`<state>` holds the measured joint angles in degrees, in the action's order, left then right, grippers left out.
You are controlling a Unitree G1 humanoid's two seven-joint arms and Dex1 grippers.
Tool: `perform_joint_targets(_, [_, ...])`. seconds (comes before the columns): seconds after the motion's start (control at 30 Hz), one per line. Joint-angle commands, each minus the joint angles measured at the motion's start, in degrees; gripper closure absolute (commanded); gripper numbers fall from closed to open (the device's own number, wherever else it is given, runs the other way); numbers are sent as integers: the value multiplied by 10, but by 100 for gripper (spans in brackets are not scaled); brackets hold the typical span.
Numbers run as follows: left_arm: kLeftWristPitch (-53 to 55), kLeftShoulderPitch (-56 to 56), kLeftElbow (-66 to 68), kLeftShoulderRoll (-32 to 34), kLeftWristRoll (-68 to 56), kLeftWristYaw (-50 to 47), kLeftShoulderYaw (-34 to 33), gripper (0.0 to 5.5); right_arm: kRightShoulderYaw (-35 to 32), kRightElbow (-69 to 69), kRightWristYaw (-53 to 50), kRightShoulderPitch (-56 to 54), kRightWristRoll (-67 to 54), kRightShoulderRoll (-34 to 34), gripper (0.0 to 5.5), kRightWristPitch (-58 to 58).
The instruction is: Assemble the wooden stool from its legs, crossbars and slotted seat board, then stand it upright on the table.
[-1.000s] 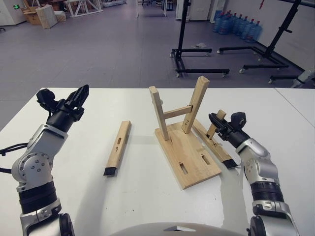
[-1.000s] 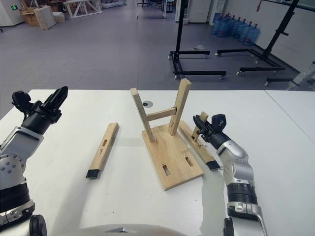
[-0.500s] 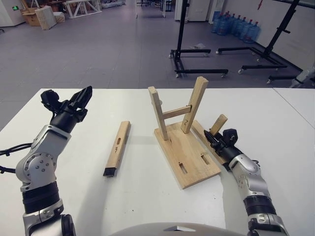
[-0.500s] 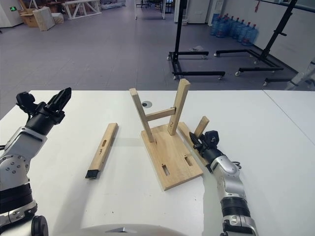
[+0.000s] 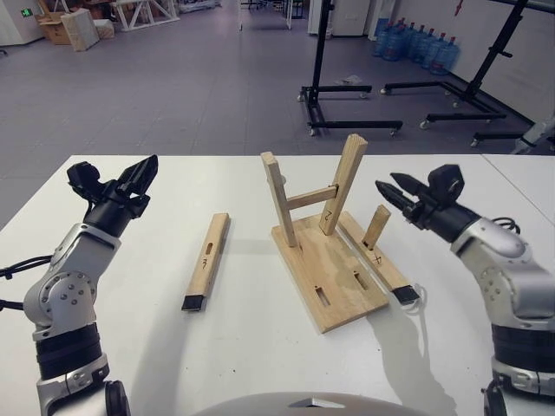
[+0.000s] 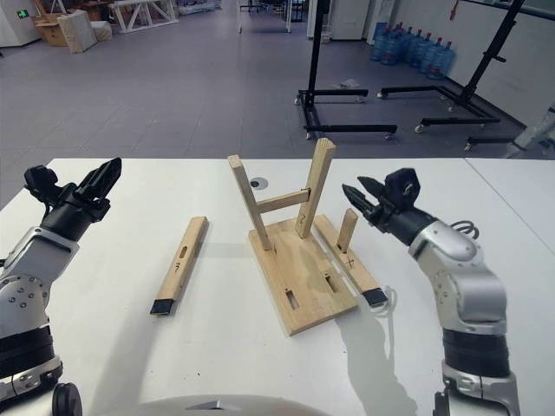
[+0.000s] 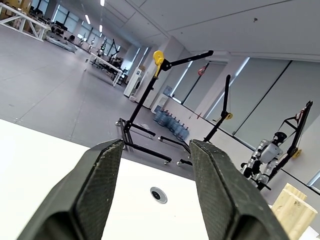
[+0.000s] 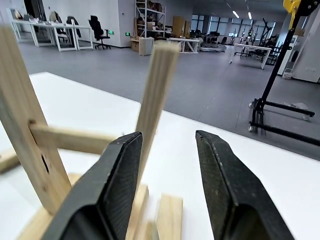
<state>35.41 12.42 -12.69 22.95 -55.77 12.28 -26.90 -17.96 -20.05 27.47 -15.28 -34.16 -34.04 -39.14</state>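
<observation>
Hovering right gripper [image 5: 387, 182], crossbar [image 8: 169, 220] cut off

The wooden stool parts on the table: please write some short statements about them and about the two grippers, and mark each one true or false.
1. Two upright legs stand in the seat board, joined by a crossbar. True.
2. The right gripper holds a leg. False: its fingers are open and hold nothing.
3. A loose leg lies flat on the table, to the left of the seat board. True.
4. Every slot of the seat board is filled. False: two slots at the near end are empty.
5. The left gripper has its fingers shut. False: they are open.
</observation>
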Motion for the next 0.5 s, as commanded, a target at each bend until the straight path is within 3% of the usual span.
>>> perform_joint_targets(0.03, [-1, 11, 5, 9, 5, 2, -4, 308, -44, -39, -132, -137, -57, 26, 356, -90])
perform_joint_targets(0.17, [0, 9, 0, 1, 11, -1, 5, 308, -22, -65, -368, -192, 24, 152, 356, -115])
perform_joint_targets(0.23, [1, 7, -4, -2, 11, -3, 9, 308, 10, -88, -436, -188, 71, 191, 356, -125])
perform_joint_targets(0.5, [0, 7, -4, -6, 13, -3, 19, 308, 28, -58, -465, -173, 129, 233, 356, -129])
